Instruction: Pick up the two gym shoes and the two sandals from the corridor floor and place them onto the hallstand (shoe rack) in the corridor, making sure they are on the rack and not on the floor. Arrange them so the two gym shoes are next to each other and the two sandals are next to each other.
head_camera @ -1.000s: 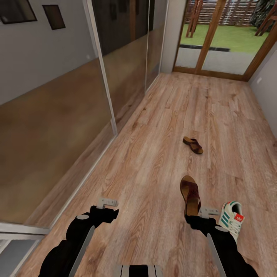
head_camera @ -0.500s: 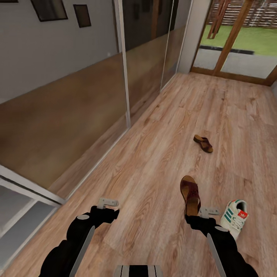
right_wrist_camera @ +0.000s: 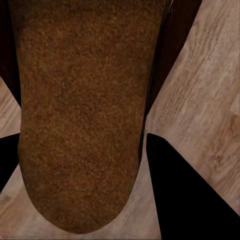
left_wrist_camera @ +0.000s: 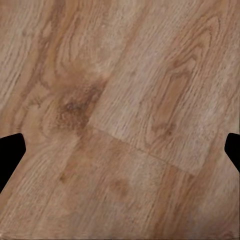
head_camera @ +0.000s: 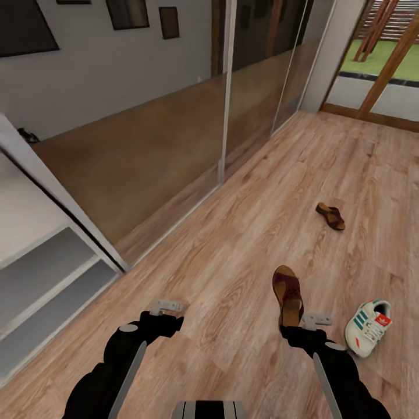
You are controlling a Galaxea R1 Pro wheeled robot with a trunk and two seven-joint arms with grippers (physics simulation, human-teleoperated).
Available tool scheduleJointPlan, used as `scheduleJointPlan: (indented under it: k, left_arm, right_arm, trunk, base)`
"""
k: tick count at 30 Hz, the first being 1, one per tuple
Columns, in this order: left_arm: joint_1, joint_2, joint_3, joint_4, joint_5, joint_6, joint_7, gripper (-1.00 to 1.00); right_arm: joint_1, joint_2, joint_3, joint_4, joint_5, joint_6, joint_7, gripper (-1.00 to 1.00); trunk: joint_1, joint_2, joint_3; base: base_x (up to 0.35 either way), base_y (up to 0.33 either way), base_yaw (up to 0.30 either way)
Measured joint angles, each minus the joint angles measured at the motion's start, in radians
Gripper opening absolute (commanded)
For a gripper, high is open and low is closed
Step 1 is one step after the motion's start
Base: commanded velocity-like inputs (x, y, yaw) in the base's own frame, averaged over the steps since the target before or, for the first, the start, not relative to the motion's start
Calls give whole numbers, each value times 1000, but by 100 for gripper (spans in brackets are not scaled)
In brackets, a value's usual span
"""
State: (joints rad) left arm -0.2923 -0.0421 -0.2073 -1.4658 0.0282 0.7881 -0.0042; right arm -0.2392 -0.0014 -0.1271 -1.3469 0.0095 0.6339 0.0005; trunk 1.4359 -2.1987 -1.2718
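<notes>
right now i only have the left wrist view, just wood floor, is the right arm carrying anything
Observer: Yes, the right gripper holds a brown sandal by its heel end.
Operator: where's the other sandal
Observer: The second sandal lies on the corridor floor, farther ahead and to the right.
Operator: any sneakers around
Observer: One gym shoe sits on the floor right of the right arm.
Operator: and my left gripper
Observer: The left gripper hangs open, holding nothing.
</notes>
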Motion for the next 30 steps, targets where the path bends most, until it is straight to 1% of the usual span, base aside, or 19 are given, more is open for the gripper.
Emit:
scheduleJointPlan:
  k: [5, 15, 23, 30]
  left_arm:
    - [0, -1, 0, 0, 0, 0, 0, 100]
    - [0, -1, 5, 1, 0, 0, -1, 100]
    - [0, -1, 2, 2, 0, 0, 0, 100]
    - [0, -2, 2, 2, 0, 0, 0, 100]
  right_arm:
    - [0, 0, 0, 0, 0, 0, 0, -100]
    - [0, 0, 0, 0, 0, 0, 0, -100]
    - [0, 0, 0, 0, 0, 0, 0, -100]
    - [0, 0, 0, 0, 0, -1, 0, -100]
  trunk:
    - [0, 0, 0]
    - [-1, 0, 0]
    - [-1, 0, 0]
    - [0, 0, 0]
  base:
    - [-202, 0, 280]
    - [-14, 0, 280]
    - [-5, 0, 281]
    - [-269, 0, 283]
